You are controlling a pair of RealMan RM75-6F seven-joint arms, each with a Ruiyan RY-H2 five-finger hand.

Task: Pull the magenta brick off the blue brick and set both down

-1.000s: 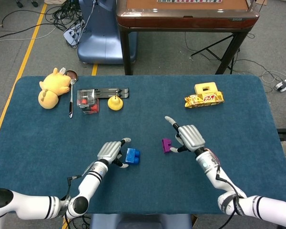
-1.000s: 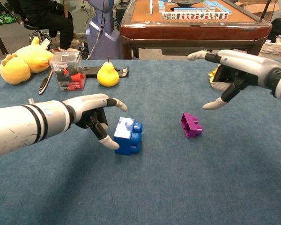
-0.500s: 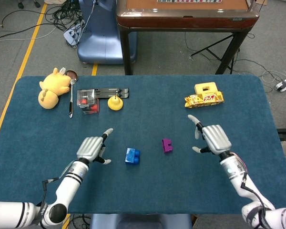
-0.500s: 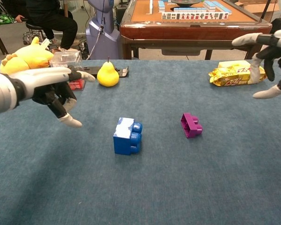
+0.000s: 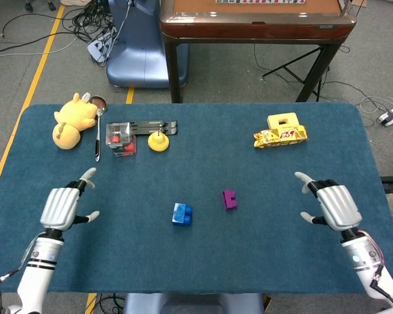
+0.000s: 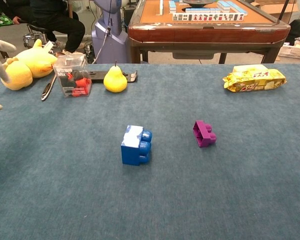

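Apart on the table [image 5: 203,261], the blue brick [image 5: 181,214] and magenta brick [image 5: 230,199] lie separated. Left hand [image 5: 63,207] and right hand [image 5: 334,205] hover at opposite sides, fingers spread, grasping nothing.

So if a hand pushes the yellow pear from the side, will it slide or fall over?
The pear stands upright, narrow at the top and rounded at the base, so it would probably tip, then roll in a curve. It looks like a smooth plastic toy, likely light, so on the table cloth a gentle push may already topple it.
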